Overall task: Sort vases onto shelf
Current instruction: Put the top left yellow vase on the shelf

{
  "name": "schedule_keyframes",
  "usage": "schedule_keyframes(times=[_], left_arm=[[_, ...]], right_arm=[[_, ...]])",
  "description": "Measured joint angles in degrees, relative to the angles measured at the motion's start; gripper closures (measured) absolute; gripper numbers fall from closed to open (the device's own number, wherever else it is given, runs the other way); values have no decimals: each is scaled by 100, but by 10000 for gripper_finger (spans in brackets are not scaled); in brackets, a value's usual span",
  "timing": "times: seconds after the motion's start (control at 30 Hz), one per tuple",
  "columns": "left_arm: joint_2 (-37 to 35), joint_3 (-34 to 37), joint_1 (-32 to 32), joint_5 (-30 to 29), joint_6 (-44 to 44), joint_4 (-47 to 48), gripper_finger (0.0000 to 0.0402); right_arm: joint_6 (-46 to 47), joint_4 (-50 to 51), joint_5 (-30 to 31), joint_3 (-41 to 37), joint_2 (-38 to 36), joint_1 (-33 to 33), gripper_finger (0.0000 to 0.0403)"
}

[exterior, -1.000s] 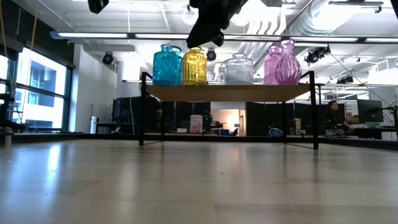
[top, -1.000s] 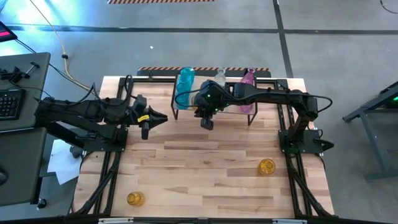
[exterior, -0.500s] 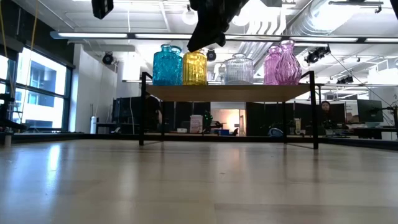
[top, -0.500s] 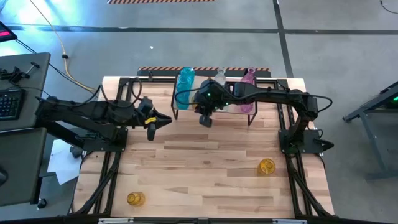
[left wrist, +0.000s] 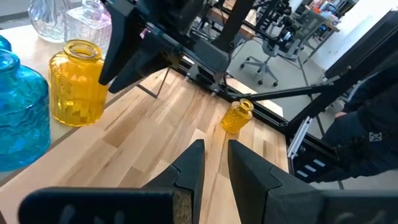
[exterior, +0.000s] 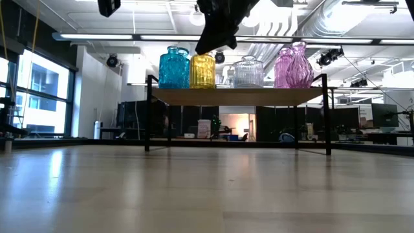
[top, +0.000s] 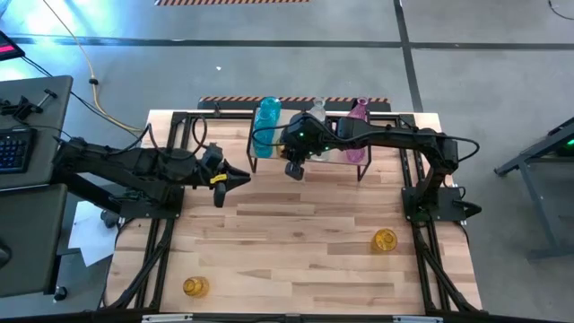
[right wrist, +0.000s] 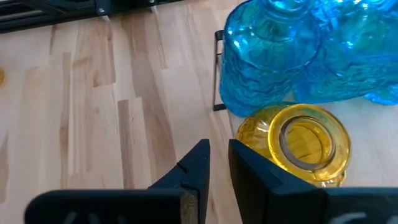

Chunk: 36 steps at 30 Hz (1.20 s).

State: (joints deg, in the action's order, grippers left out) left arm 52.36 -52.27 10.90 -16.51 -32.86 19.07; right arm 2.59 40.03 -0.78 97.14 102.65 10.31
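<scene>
Worktop [top: 296, 224], left to right. One yellow vase [top: 195, 286] stands near the front-left corner; the left tool [top: 235, 178], jaws narrow with a slim gap and holding nothing, hangs over the left-centre, well behind that vase and pointing right across the worktop. The shelf at the back edge carries teal vases [exterior: 174, 67], a yellow jar [exterior: 202, 70], a clear one [exterior: 248, 71] and pink ones [exterior: 294, 65]. The right tool [top: 293, 170], also narrow and empty, sits just in front of the shelf's left part, beside and above the yellow jar. A second loose yellow vase [top: 384, 240] stands upright toward the front-right edge, close to the right arm's base. Judgement: the left arm is nearer the front-left vase, the right arm the other; either must swing back toward the front edge.
</scene>
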Motion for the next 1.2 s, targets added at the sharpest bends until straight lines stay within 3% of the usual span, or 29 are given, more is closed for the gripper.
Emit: schedule_keyframes(times=[1.2], left_arm=[[-2, 0, 121, -13, -9, -4, 339]], right_arm=[[254, -111, 877, 0, 2, 254, 346]])
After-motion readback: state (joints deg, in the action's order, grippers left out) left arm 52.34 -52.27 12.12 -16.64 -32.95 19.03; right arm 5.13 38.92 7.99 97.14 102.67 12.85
